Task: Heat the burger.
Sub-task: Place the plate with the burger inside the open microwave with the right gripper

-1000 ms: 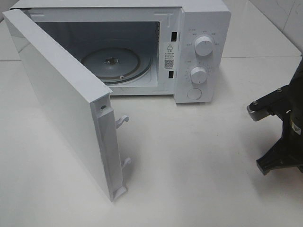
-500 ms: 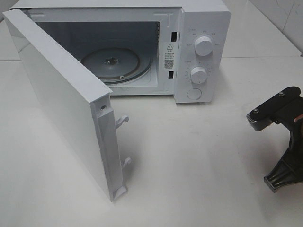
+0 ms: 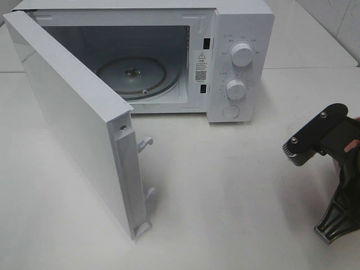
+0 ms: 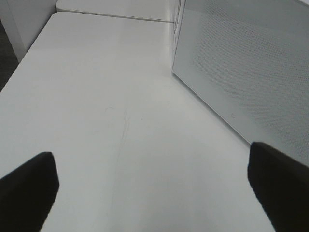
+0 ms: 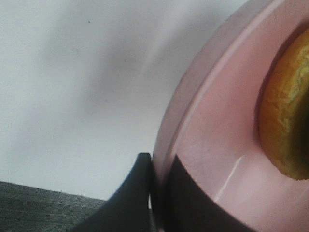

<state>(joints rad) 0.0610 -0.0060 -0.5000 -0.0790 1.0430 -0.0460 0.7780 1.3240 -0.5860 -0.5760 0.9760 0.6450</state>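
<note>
Standing open: microwave (image 3: 236, 56), at the rear of the surface (image 3: 236, 185). Its door (image 3: 73, 124) is swung out to the front left, with the free edge and two hooks (image 3: 145, 143) facing the middle. The cavity mouth faces front, and the turntable (image 3: 135, 76) lies flat inside.

Open room: a broad stretch of white surface runs from the door's free edge to the right arm (image 3: 332, 146), which sits at the right border of the high view.

Left hand (image 4: 154, 174): fingers spread wide and gripping nothing, above bare surface just beside the door's perforated panel.

Right hand (image 5: 161, 183): fingers pinched together on the rim of a pink plate (image 5: 217, 125).

Burger (image 5: 287, 111): on that plate, inward from the clamped rim and apart from the fingers. Only its golden-brown edge shows, and it cannot be made out in the high view.
</note>
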